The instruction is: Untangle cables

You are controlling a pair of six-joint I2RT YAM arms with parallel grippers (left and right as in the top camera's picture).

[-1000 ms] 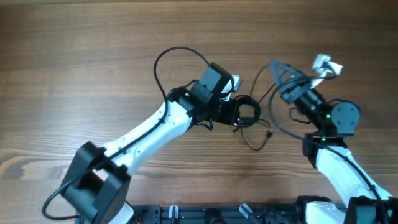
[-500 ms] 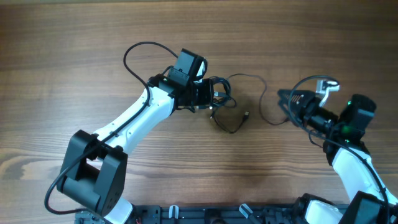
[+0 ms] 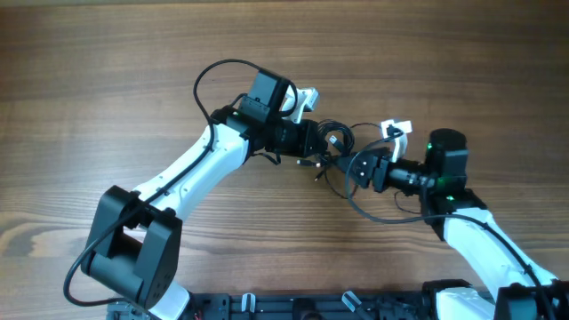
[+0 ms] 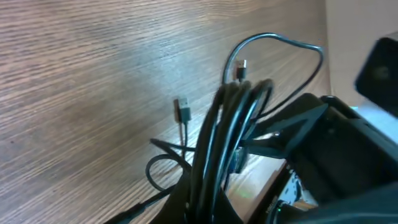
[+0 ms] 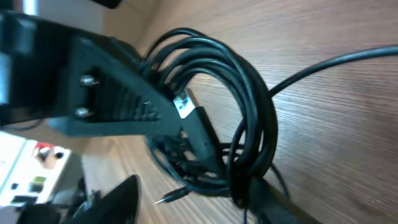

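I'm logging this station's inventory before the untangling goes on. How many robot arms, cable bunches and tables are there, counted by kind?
Robot arms: 2, the left arm and the right arm
Cable bunch: 1
Wooden table: 1
Total: 4

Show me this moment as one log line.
left gripper: shut on cables | right gripper: at the cables, grip unclear | cables: coiled, tangled

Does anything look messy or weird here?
Yes: the cables are bunched in a tangled coil at the left hand, with loose plug ends straggling over the table.
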